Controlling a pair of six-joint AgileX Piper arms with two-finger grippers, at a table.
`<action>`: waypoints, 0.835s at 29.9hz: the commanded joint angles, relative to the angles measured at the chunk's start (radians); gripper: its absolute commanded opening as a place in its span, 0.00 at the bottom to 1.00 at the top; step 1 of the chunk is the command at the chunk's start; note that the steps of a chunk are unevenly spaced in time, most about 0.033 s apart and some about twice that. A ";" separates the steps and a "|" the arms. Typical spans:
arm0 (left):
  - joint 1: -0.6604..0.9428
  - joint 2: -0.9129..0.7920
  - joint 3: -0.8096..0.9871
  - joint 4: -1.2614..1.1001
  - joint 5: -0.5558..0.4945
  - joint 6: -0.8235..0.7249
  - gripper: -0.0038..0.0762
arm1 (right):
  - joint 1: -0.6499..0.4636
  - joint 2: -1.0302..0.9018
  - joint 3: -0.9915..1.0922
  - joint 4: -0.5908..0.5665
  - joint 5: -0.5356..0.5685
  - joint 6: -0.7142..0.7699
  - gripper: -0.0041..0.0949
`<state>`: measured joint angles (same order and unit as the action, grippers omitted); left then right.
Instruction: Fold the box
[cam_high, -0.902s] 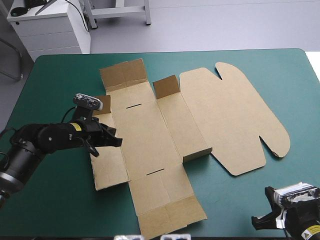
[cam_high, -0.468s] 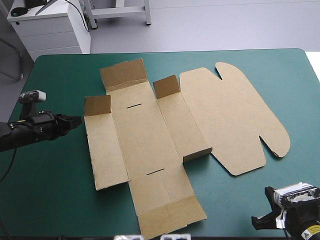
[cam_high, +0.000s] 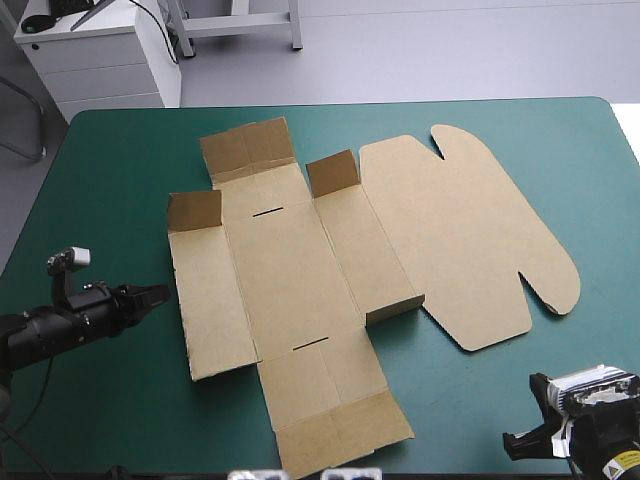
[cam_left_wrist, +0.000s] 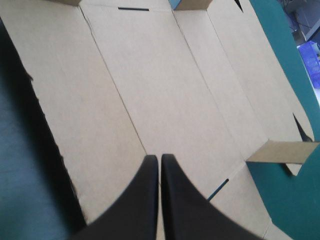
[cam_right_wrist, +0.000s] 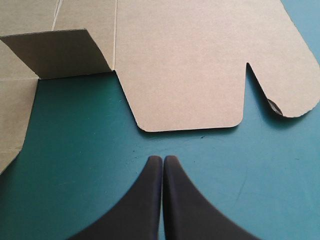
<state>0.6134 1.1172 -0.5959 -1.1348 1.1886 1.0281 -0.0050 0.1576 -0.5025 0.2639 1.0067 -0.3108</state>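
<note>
Right gripper (cam_right_wrist: 163, 164) seen over bare teal-green cover (cam_right_wrist: 75, 150), black fingers (cam_right_wrist: 142, 200) pressed together in one pointed arch. Box (cam_right_wrist: 185, 60) laid flat ahead, apart from fingertips, strip of cover left between. Nearest edge formed by broad panel with rounded corners. One flap (cam_right_wrist: 60, 52) raised upright beside that panel.

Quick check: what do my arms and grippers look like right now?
The left arm and right arm are black; the right bears a small yellow label. The left gripper and right gripper each have two broad black fingers, curved like fins.
</note>
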 joint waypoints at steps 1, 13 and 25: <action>0.001 -0.076 0.018 -0.027 0.000 0.001 0.04 | 0.004 0.017 -0.023 0.009 -0.067 -0.002 0.04; -0.009 -0.178 0.078 0.122 -0.090 -0.153 0.04 | 0.004 0.017 -0.023 0.009 -0.067 -0.002 0.04; -0.009 -0.053 0.083 0.126 -0.042 -0.206 0.52 | 0.004 0.017 -0.023 0.009 -0.067 -0.002 0.04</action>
<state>0.6124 1.0493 -0.4922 -0.9429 1.1117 0.8385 -0.0050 0.1576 -0.5025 0.2639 1.0067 -0.3108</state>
